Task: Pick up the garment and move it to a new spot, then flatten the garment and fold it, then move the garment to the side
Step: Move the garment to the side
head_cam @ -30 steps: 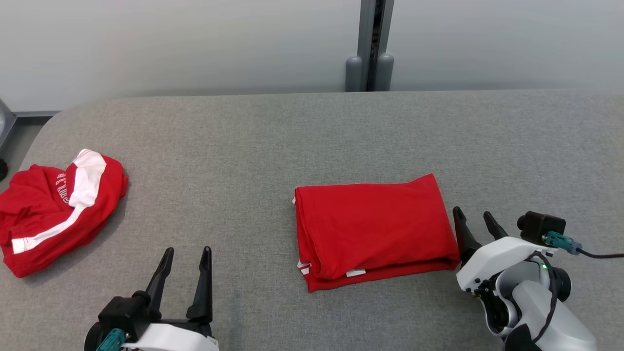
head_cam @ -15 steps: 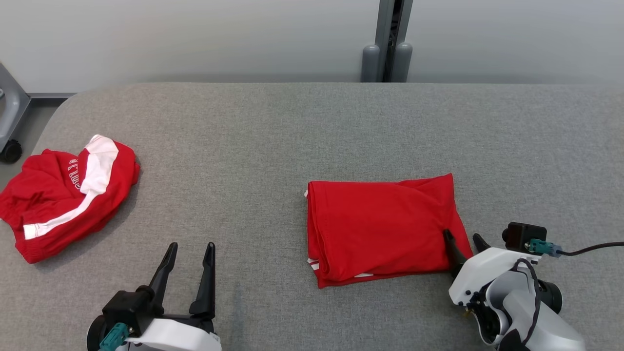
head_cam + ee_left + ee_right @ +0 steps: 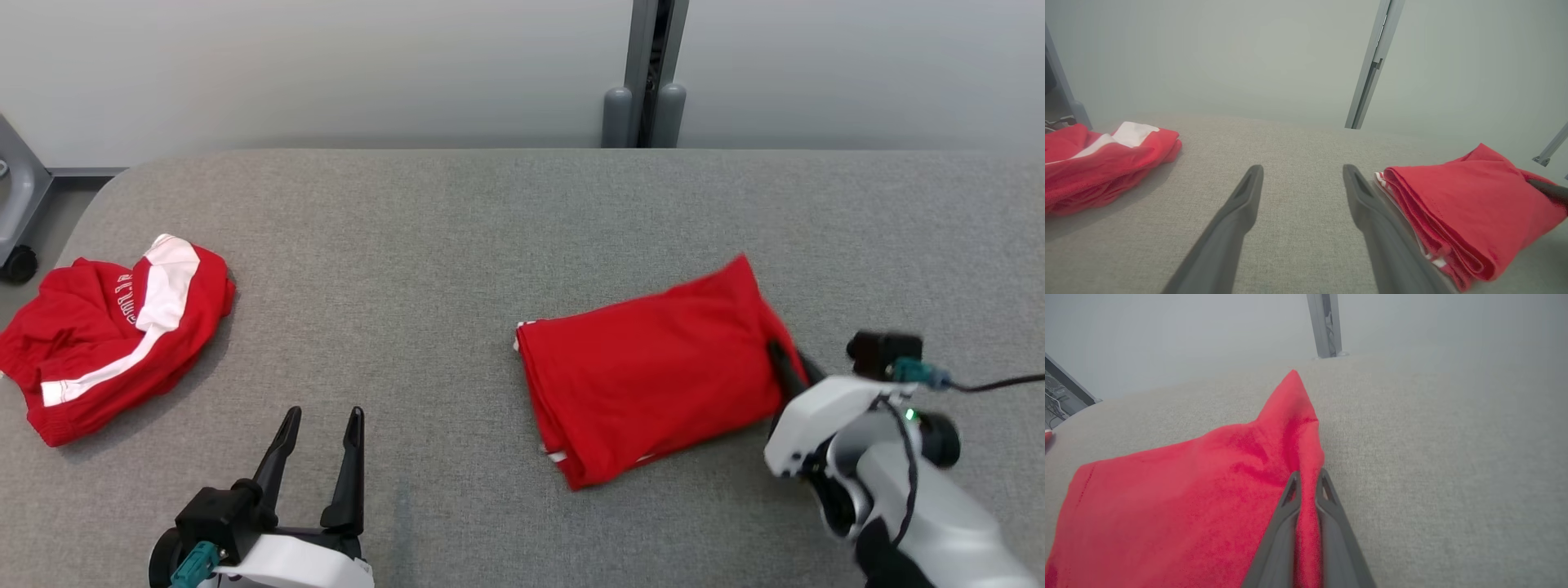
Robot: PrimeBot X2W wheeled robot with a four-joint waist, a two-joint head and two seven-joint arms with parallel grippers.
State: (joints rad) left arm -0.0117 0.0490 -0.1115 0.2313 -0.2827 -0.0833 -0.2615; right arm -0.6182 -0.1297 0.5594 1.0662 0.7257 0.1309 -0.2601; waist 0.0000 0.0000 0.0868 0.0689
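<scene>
1. The folded garment (image 3: 653, 367) lies right of centre on the grey table (image 3: 490, 204). It is a compact red rectangle of several layers, skewed so its far right corner points away from me.
2. My right gripper (image 3: 788, 363) is pinched narrow on the garment's right edge. In the right wrist view, red cloth sits squeezed between the two fingers and puckers up around them.
3. My left gripper (image 3: 324, 415) hangs near the table's front edge. Its fingers are spread wide with nothing between them, and it sits a little left of the folded stack.
4. A second red garment with white stripes (image 3: 114, 335) sits crumpled at the far left, well apart from the work.
5. I judge the pick-up, flattening and folding done, because the layers look neatly stacked.
6. What is left, as I read it, is the last step of taking the bundle to the side. With only one edge held, the layers could slide open on the way.
</scene>
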